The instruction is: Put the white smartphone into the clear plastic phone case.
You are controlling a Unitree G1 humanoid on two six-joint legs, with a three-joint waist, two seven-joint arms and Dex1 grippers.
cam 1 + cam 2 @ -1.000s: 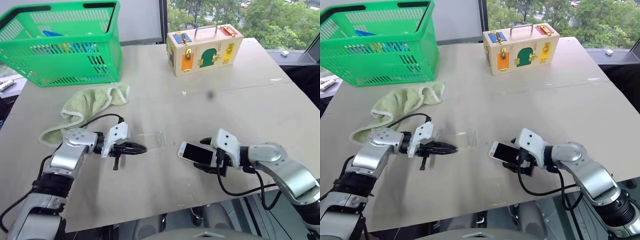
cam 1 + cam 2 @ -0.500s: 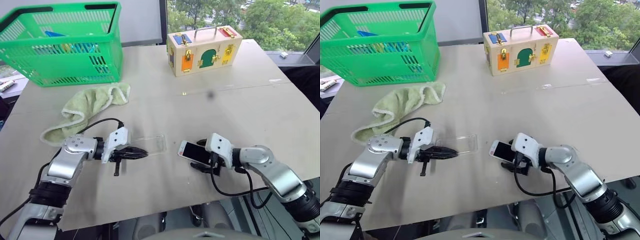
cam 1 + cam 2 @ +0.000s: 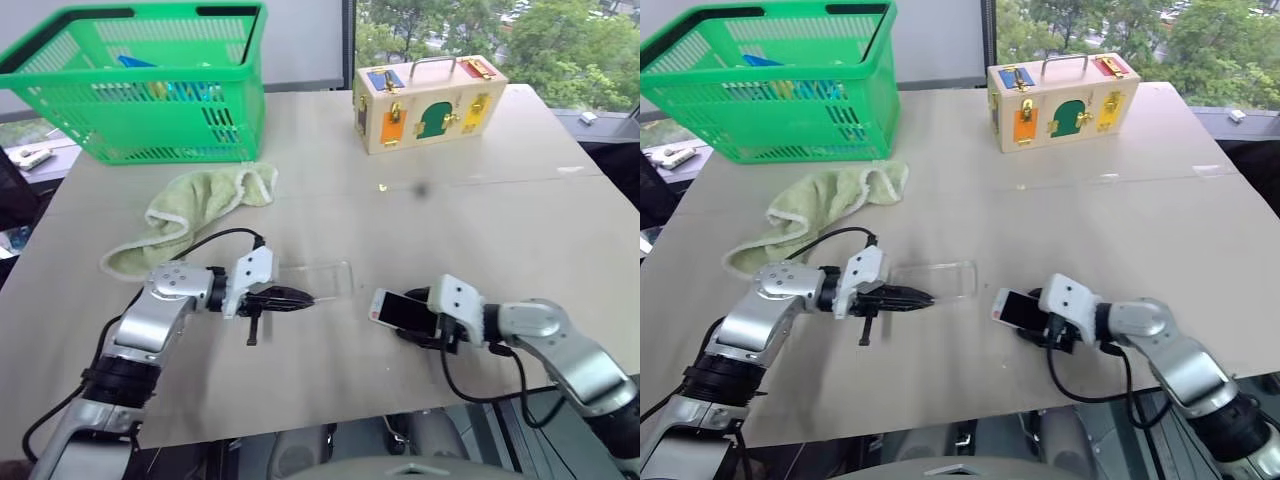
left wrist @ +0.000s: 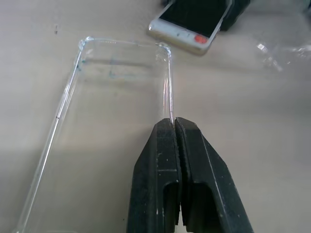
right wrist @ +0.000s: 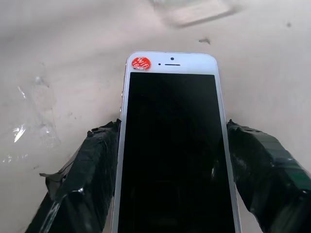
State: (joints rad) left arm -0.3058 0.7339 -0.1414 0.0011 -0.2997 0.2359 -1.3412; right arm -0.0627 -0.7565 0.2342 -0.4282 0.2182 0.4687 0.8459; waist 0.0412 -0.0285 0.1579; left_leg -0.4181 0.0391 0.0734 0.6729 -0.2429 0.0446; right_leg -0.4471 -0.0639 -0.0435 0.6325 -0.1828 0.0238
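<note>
The white smartphone (image 3: 398,311) lies screen up near the table's front edge, a red sticker at its top corner. My right gripper (image 3: 412,316) straddles it, its black fingers (image 5: 87,165) pressed against both long sides of the smartphone (image 5: 170,145). Just left of the phone lies the clear plastic phone case (image 3: 325,278), open side up on the table. My left gripper (image 3: 300,298) is shut, pinching the near side wall of the case (image 4: 112,121) between its fingertips (image 4: 165,141). A small gap separates the case from the phone.
A green towel (image 3: 195,205) lies behind my left arm. A green basket (image 3: 170,125) stands at the back left and a wooden lock box (image 3: 430,100) at the back right. Both hands work close to the table's front edge (image 3: 330,420).
The whole picture has shifted, so the camera moved. My right gripper's fingers have closed in on the phone's sides. The left gripper with the case has edged slightly toward the phone.
</note>
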